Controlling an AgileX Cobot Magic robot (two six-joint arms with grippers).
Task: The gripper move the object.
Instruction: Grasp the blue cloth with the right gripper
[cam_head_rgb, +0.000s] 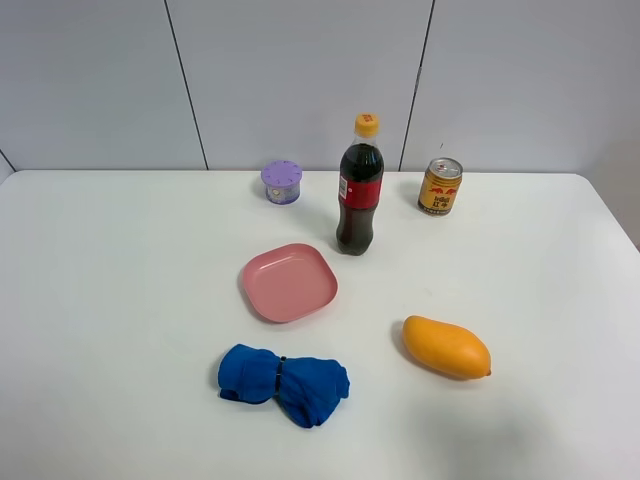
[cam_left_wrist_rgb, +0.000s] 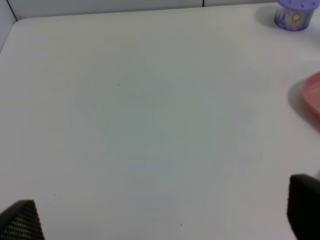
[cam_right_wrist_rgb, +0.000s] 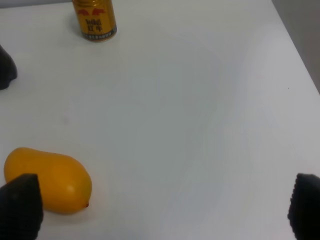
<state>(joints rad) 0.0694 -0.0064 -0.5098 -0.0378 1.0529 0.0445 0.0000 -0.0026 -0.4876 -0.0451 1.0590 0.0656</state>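
Observation:
On the white table lie an orange mango (cam_head_rgb: 446, 346), a pink plate (cam_head_rgb: 289, 282) and a bundled blue cloth (cam_head_rgb: 283, 382). A cola bottle (cam_head_rgb: 359, 187) stands upright behind the plate. Neither arm shows in the exterior high view. My left gripper (cam_left_wrist_rgb: 162, 215) is open and empty over bare table; the plate's edge (cam_left_wrist_rgb: 312, 97) shows at one side of its view. My right gripper (cam_right_wrist_rgb: 162, 207) is open and empty; the mango (cam_right_wrist_rgb: 47, 178) lies beside one fingertip (cam_right_wrist_rgb: 20, 207), apart from it.
A gold drink can (cam_head_rgb: 440, 186) and a small purple container (cam_head_rgb: 282, 182) stand near the back wall; the can also shows in the right wrist view (cam_right_wrist_rgb: 94, 20) and the container in the left wrist view (cam_left_wrist_rgb: 295, 14). The table's right edge (cam_right_wrist_rgb: 300, 50) runs close by.

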